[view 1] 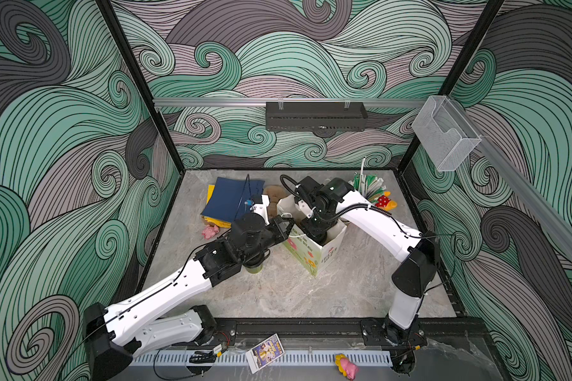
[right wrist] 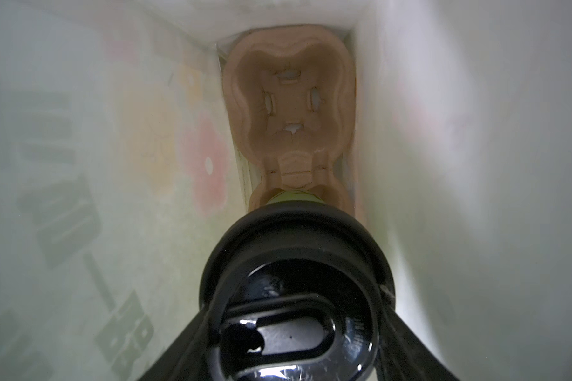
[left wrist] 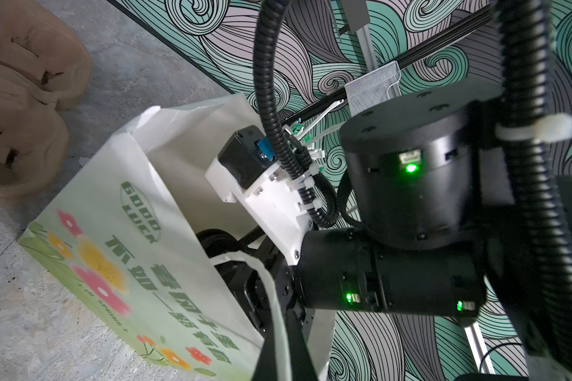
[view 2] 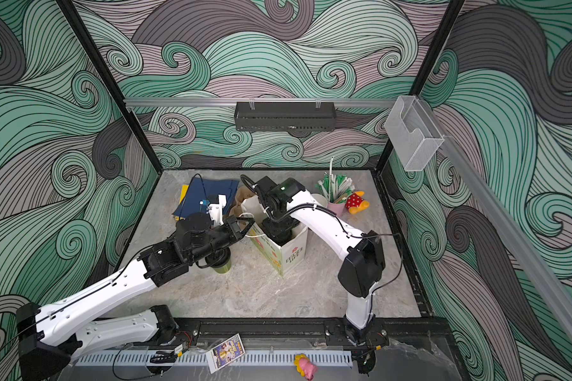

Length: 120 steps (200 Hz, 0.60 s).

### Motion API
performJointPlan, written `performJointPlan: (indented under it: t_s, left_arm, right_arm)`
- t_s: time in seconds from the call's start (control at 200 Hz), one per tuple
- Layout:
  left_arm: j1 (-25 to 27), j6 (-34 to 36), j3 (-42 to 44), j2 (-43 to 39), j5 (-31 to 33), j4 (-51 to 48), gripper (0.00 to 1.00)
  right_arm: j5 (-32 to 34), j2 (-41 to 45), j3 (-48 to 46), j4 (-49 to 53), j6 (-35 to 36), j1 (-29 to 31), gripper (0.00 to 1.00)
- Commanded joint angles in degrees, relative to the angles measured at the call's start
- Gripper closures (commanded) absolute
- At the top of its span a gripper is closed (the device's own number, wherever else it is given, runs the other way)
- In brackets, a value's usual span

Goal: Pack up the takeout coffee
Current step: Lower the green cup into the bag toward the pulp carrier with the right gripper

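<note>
Marble desk [view 1: 311,297] w/ paper bag [view 1: 311,260]: R hand [right wrist: 298,306], jaws wide, clamps lidded cup [right wrist: 294,240] inside bag above pulp carrier [right wrist: 291,66]; L hand [view 1: 283,227] pinched shut on bag handle [left wrist: 268,280]; cup's prob. light, crushable, so hold at stiff rim.

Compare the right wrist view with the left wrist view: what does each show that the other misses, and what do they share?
Right wrist only: the white paper bag's inside, a brown moulded pulp cup carrier at its bottom, and the right gripper holding a green paper cup with round black plastic sip lid at the carrier's near pocket.
Left wrist only: the bag's flower-printed outside, white handle, stacked brown pulp carriers on grey marble table.
Both: that bag.
</note>
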State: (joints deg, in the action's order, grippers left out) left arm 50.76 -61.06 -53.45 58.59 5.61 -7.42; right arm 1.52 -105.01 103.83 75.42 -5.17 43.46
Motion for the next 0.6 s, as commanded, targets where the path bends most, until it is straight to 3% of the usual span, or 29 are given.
performJointPlan:
  t_s: [0.0, 0.595]
  left_arm:
    - [-0.1, 0.0, -0.2, -1.2, 0.7, -1.5, 1.0]
    - [-0.1, -0.1, -0.5, -0.9, 0.9, -1.8, 1.0]
  right_arm:
    - [0.8, 0.2, -0.7, 0.0, 0.0, -0.2, 0.34]
    - [2.0, -0.4, -3.7, -1.8, 0.6, -0.2, 0.34]
